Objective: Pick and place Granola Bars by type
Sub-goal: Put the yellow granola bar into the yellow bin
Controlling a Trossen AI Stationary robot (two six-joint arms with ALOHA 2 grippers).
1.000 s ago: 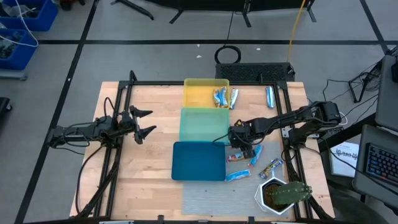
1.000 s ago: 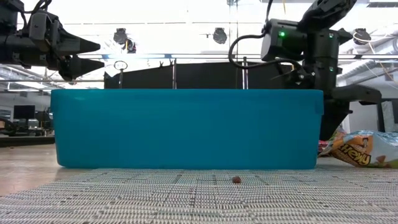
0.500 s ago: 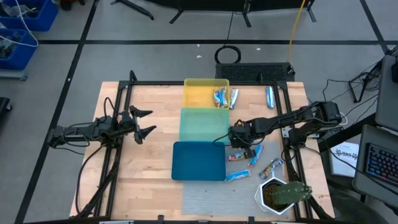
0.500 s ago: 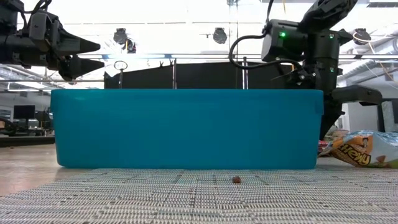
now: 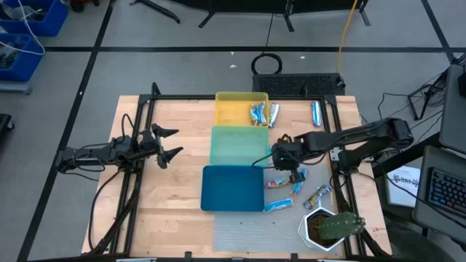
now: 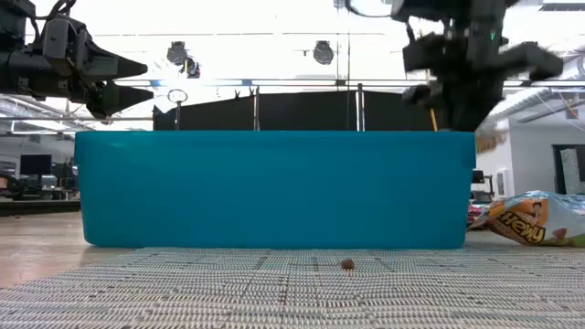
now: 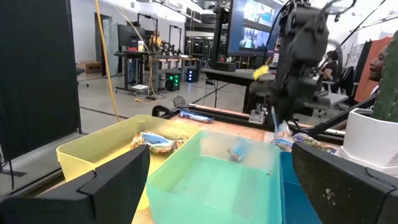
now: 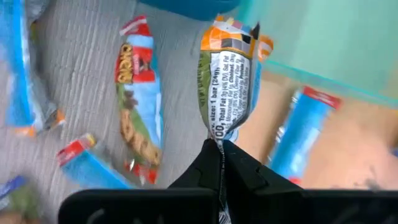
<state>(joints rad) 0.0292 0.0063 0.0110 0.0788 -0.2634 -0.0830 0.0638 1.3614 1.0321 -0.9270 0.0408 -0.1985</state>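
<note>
Blue-and-orange wrapped granola bar (image 8: 229, 74) is pinched by one end between the closed jaws of the right gripper (image 8: 219, 148) and hangs clear of the worktop (image 5: 182, 127). In the high view the right gripper (image 5: 293, 169) sits just off the near right corner of the green tray (image 5: 237, 145), above the loose bars.

Trays stand in a column down the middle of the worktop: yellow tray (image 5: 234, 108) farthest, green tray in the middle, blue tray (image 5: 233, 188) nearest. The yellow tray holds several bars at its right side (image 5: 260, 113). In the left wrist view one small blurred bar (image 7: 236, 150) shows through the wall of the green tray, on the worktop beyond; its type cannot be told.

Loose bars lie on the worktop to the right of the green and blue trays: a cluster (image 5: 295, 182) beside the blue tray, one more bar (image 5: 277, 206) near that tray's front right corner, and a single blue bar (image 5: 315, 113) well apart near the far right edge. The right wrist view shows a red-and-blue bar (image 8: 138, 121) and a plain blue bar (image 8: 305, 134) lying below the held one.

Left gripper (image 5: 166, 143) waits above the left side of the worktop, well apart from the trays, jaws spread and holding nothing.

A potted plant (image 5: 329, 227) stands at the near right corner.
</note>
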